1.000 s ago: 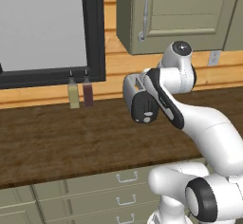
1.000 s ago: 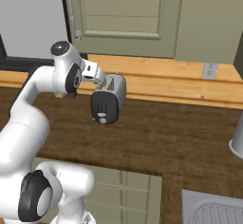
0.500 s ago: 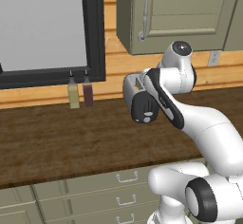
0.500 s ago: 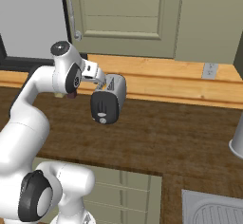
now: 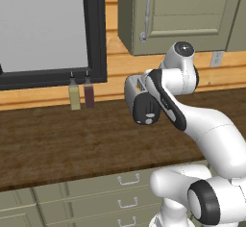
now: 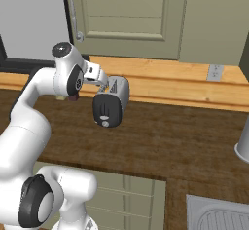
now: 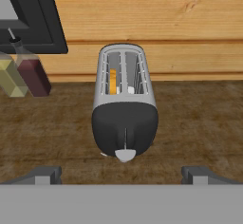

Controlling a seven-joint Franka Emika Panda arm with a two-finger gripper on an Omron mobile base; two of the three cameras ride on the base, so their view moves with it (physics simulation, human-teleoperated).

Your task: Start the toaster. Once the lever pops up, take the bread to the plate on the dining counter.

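Metal, plastic and wood

The toaster [image 7: 124,83] has smooth silver metal sides and a matt black end; the worktop [image 7: 199,123] is dark grainy wood.

Nothing has changed over the last second. The arm [image 5: 192,110] holds the same pose above the worktop [image 5: 62,139] as before, and the toaster [image 6: 112,102] sits where it sat, its dark end panel facing the near side. The two bottles [image 5: 80,92] by the far wall have not shifted, and both base views frame the scene exactly as they did earlier. The jaws stand as wide apart as they were, with the toaster between and beyond them in the hand view.
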